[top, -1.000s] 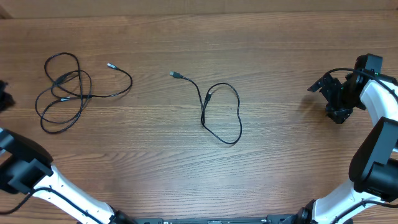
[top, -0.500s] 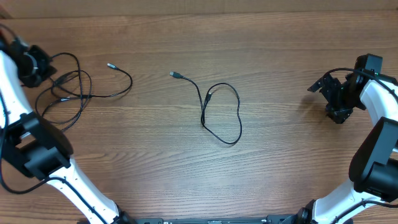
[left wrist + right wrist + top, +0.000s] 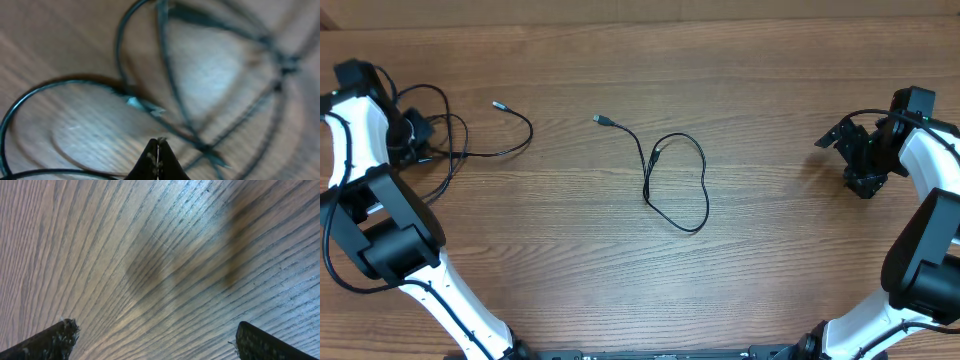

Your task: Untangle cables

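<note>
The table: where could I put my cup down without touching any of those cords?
The widest bare stretch of table lies between the middle looped cable and the right arm's fingers. The strip along the near edge, below that loop, is bare too. Avoid the left: the tangled cables spread there, with the left arm's fingers right over them.

Left cable bundle (image 3: 460,153) partly hidden under the left arm (image 3: 360,120), its loops (image 3: 172,87) blurred (and edge-cut) in the wrist view
</note>
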Robot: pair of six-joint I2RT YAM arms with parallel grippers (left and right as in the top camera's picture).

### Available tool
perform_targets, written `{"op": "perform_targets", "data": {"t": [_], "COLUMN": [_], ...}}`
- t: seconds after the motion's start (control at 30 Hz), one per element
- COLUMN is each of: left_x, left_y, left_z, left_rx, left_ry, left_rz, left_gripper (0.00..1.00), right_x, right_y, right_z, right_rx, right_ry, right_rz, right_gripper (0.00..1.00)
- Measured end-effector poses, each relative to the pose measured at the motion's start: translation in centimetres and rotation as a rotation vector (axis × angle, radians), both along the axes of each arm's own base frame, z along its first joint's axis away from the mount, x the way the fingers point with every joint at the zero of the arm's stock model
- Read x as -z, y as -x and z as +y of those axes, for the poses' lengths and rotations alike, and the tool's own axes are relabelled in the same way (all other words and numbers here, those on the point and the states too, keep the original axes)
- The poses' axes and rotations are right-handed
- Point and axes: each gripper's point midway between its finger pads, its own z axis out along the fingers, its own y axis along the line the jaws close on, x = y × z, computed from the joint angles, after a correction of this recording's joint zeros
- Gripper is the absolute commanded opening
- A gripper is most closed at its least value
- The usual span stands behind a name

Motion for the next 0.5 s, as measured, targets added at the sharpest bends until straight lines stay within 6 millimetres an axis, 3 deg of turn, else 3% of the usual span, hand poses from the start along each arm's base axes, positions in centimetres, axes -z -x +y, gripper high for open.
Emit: {"op": "perform_targets", "data": {"t": [0.23, 0.5], "left_x": [3.2, 3.9], "left_y": [4.1, 6.0], "left_z": [1.3, 2.6], "left_rx": [-0.072, -0.115], "left_ry": [-0.098, -0.137], "left_rz": [0.152, 0.206], "left_gripper": [0.08, 0.04], "right_x": [0.0, 0.0], "right_y": [0.0, 0.0], "right_z": [0.0, 0.0], "right_rx": [0.000, 0.000], "right_ry": [0.000, 0.000], "right_rz": [0.000, 0.000], "right_gripper": [1.00, 1.00]}}
